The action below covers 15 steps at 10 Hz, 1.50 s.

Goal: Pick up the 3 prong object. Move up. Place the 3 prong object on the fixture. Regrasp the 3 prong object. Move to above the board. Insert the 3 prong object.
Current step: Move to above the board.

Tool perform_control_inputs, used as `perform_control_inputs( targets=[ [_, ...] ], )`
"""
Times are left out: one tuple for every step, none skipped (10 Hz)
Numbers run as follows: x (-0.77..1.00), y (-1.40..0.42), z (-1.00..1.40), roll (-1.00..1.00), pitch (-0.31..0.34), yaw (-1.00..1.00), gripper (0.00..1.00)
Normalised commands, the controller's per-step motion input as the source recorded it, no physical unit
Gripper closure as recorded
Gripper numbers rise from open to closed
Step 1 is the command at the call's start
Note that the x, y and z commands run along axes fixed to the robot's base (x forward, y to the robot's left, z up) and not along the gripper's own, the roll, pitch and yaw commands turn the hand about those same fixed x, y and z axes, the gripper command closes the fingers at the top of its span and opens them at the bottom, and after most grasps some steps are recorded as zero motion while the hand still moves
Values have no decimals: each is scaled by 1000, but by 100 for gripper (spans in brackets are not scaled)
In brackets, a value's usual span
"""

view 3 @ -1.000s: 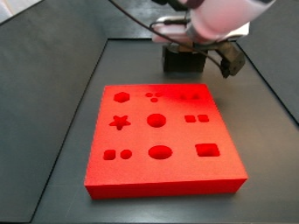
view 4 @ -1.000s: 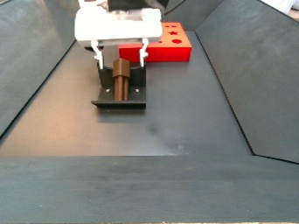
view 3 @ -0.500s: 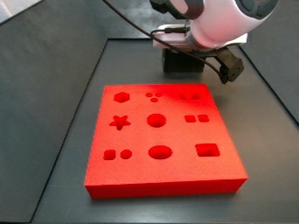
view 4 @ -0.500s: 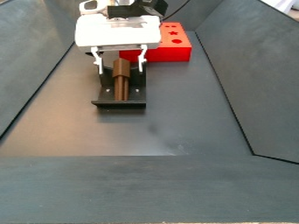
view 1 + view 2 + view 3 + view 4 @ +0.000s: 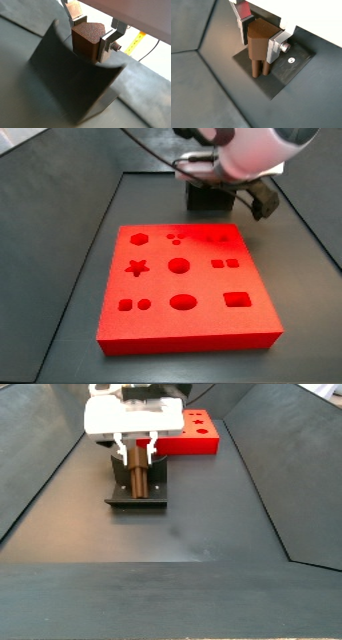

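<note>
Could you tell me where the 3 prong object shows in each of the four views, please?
Wrist view: object between the gripper fingers.
Wrist view: brown block between the fingers, prongs toward the fixture base.
Side view: hidden behind the gripper.
Side view: upright on the fixture, object below the gripper.
Shared landmark: the fixture.

The board (image 5: 187,283) is viewed from above at close range; the gripper (image 5: 134,452) and fixture (image 5: 138,489) are shared, at twelve o'clock, by both side views.
</note>
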Motion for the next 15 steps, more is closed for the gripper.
perform_control_inputs(
  targets=[
    [-55, 133, 1000, 174, -174, -27, 100],
    [-58, 129, 1000, 124, -176, -62, 100],
    [-59, 126, 1000, 70, -162, -108, 100],
    [-61, 126, 1000, 46, -137, -141, 100],
    [-61, 123, 1000, 22, -98, -175, 100],
    [-62, 122, 1000, 13, -77, -183, 100],
    [-64, 119, 1000, -4, -37, -180, 100],
    [-68, 117, 1000, -16, -6, -170, 100],
    [-71, 113, 1000, -32, 35, -149, 100],
    [-74, 108, 1000, -46, 73, -118, 100],
    [-76, 102, 1000, -53, 99, -92, 100],
    [-78, 95, 1000, -56, 120, -61, 100],
    [-76, 83, 1000, -59, 137, -31, 100],
    [-74, 72, 1000, -58, 149, -3, 100],
    [-68, 62, 1000, -56, 150, 29, 100]
  ],
)
